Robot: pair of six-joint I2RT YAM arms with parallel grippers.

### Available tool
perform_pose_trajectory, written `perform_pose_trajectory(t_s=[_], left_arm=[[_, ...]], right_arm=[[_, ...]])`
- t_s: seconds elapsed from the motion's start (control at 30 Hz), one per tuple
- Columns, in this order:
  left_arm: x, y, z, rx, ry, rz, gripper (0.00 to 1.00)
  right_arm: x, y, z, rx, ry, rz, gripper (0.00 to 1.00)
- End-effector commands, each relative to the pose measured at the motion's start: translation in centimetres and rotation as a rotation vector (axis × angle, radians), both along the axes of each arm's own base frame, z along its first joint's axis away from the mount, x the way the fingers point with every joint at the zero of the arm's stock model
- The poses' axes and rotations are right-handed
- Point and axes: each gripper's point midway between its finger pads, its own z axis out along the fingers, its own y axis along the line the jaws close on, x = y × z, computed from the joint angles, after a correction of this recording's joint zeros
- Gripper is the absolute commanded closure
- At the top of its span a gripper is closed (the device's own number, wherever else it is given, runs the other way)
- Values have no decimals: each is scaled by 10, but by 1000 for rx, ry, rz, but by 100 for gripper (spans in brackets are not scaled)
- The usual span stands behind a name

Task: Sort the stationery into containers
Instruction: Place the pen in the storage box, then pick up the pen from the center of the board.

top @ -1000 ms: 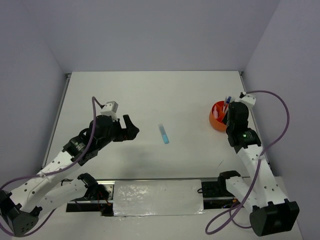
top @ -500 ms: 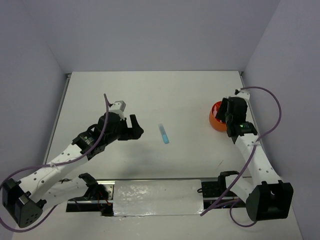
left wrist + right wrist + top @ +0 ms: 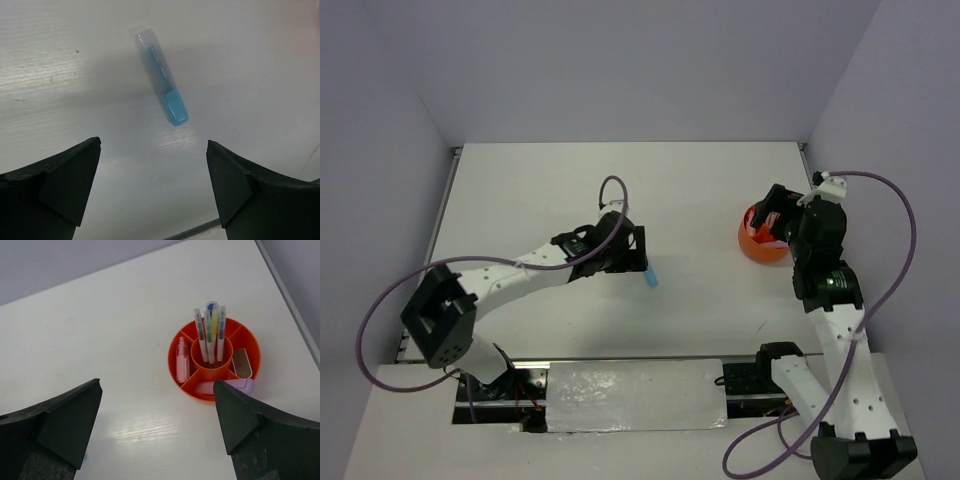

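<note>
The blue marker [image 3: 159,74] lay flat on the table [image 3: 550,190] at mid-scene, well left of the cup [image 3: 239,335]. It was the only piece seen outside the cup. The left gripper [image 3: 153,142] hung over it with jaws spread wide and empty. In the wrist view the marker sat just past the fingertips, not between them, its teal end nearest. Closing there would probably have caught nothing. A careless advance could have nudged the marker along the smooth top or set it rolling. Its slight slant also meant one finger might touch first and spin it.

The right gripper [image 3: 157,385] stood wide open too, holding nothing, above and just near of the cup at the far right. That was the likely trouble. If the marker were carried across, both arms would crowd the same spot.

Inside the cup, the pens [image 3: 210,337] stood upright in the centre well, rising above the rim. A low approach could have struck them. A pink marker [image 3: 182,360] lay in the left compartment and an eraser [image 3: 242,362] in the right. A purple marker [image 3: 227,386] rested in the near compartment with one end over the rim, easy to knock out. Nothing lay on the table between marker and cup.
</note>
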Motion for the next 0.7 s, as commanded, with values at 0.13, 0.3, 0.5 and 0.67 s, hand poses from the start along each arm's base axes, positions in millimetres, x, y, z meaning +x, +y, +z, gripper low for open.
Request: perform_pose_trajectory(t_s=[0.13,0.3,0.5,0.67], left_arm=[[27,-42,-28,75,33,139,2],[33,-49,-62,175,84,181,6],[34,-41,-88,267,100,246,16],[31,-35,-114,323,126,253,20]], right_arm=[[-38,27,19,44,-55,148,0],[-44,36,13,54,-57,197,0],[-42,48,7,71,-43,261,0],[-42,54,6,85,-50,295,0]])
